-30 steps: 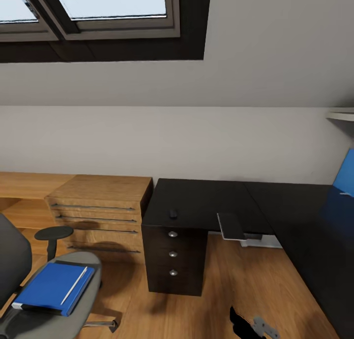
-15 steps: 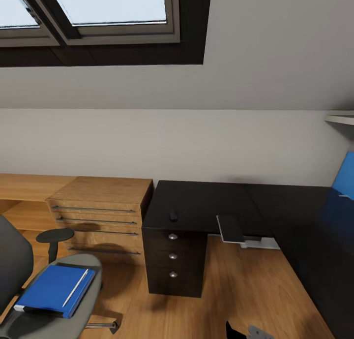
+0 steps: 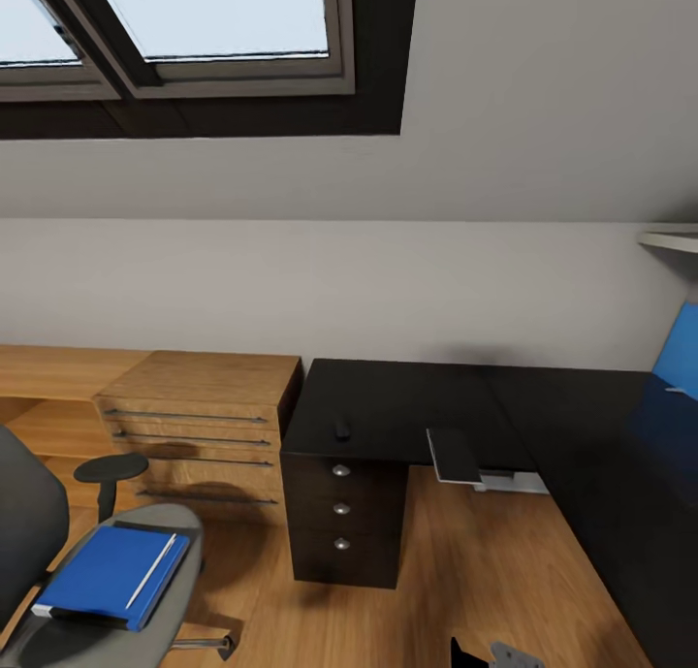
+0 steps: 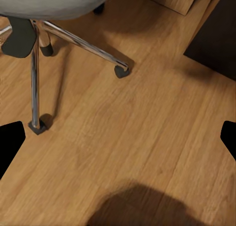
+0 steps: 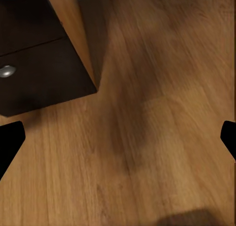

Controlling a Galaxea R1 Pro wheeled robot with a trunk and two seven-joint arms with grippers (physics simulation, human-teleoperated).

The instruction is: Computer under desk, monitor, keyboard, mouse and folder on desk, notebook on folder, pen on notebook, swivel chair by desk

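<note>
Attic bedroom with a sloped white ceiling, a skylight [image 3: 194,28] up top and a wooden plank floor [image 3: 465,571]. The landmark is the desk [image 3: 407,406], a glossy black L-shaped surface with a three-drawer unit [image 3: 341,508] and round silver knobs. The small black mouse [image 3: 341,427] sits on the surface right above those drawers. A light wooden chest of drawers [image 3: 199,421] stands touching the desk's left end. Further left and nearer the camera is the swivel chair [image 3: 58,590], with the blue folder [image 3: 102,571] flat on its seat and the pen [image 3: 155,569] on top. No readable writing anywhere. Both wrist views look down at the floor, with each gripper's fingertips spread wide at the picture edges, holding nothing.
</note>
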